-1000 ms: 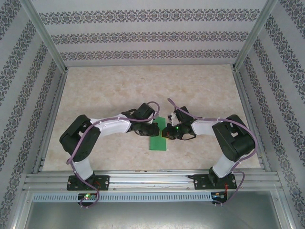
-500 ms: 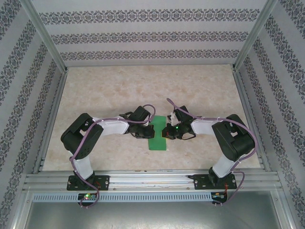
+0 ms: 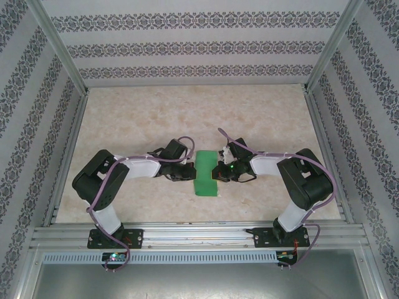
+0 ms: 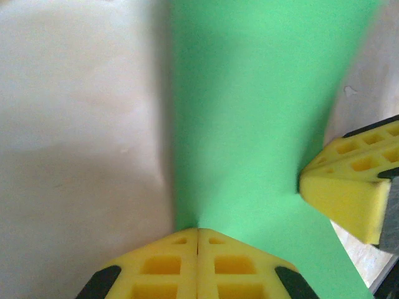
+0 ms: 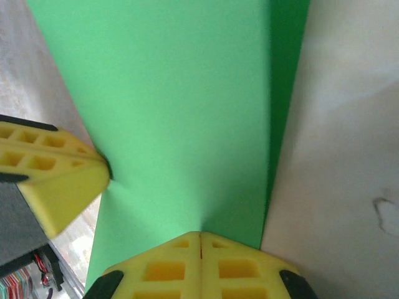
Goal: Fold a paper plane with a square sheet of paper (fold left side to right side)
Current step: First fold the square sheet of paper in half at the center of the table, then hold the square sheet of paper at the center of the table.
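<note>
The left gripper [image 3: 189, 172] has drawn back to its own side since a second ago, when it sat over the left part of the green paper [image 3: 206, 177], so more of the paper's surface shows from above. Its yellow fingers have also closed the last little way. In the left wrist view this gripper [image 4: 197, 230] has both pads flush together with only a thin seam between them. The tip meets the near edge of the paper [image 4: 262, 124], and it is not clear whether any layer is caught in the seam. The right gripper [image 3: 217, 171] has kept its place at the paper's right edge. In its own wrist view that gripper [image 5: 200, 235] is likewise fully closed, with its tip on the paper [image 5: 181, 112], where faint creases fan out from the contact. Each wrist view also shows the opposite arm's yellow finger at the far side of the strip, one [image 4: 349, 180] touching the edge and the other [image 5: 50, 168] doing the same. The paper lies flat as a narrow rectangle, its long sides running away from the arm bases. It sits between the two grippers on the pale marbled table [image 3: 187, 112], toward the near middle.
</note>
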Controlling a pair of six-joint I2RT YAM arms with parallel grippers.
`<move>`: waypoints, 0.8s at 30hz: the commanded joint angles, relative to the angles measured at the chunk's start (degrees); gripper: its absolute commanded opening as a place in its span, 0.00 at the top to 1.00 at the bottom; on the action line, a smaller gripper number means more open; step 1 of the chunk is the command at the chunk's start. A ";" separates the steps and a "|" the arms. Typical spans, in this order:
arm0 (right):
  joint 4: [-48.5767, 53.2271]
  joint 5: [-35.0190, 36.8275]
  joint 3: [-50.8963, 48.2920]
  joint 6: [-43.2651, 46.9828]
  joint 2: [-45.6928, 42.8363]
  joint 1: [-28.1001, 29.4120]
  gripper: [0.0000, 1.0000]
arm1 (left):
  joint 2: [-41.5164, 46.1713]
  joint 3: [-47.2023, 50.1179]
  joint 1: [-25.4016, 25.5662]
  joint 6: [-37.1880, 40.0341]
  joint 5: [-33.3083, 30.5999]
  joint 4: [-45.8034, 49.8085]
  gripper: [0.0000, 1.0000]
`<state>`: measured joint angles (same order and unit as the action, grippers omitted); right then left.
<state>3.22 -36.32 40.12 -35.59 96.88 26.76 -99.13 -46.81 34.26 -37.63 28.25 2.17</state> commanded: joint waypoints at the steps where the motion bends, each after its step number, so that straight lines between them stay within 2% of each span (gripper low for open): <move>1: 9.08 9.68 -2.94 1.75 3.49 -0.92 1.00 | 2.53 2.28 -2.47 1.90 -3.66 4.46 0.94; 5: 8.99 9.38 -2.74 1.59 3.16 -0.92 1.00 | 5.76 2.12 -2.62 3.00 -3.44 5.65 0.94; 11: 8.99 9.42 -2.59 1.39 2.79 -0.84 1.00 | 8.57 0.90 -1.03 2.04 1.40 2.26 0.95; 19: 8.92 9.33 -2.41 1.27 3.12 -0.58 1.00 | 0.61 -5.34 3.47 1.66 3.48 0.66 0.95; 24: 9.02 9.20 -2.33 1.25 3.14 -0.40 1.00 | -3.70 -7.18 3.97 1.64 3.17 0.97 0.96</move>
<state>3.22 -36.36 40.14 -35.59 96.90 26.76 -101.06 -52.86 37.78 -36.40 31.09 3.66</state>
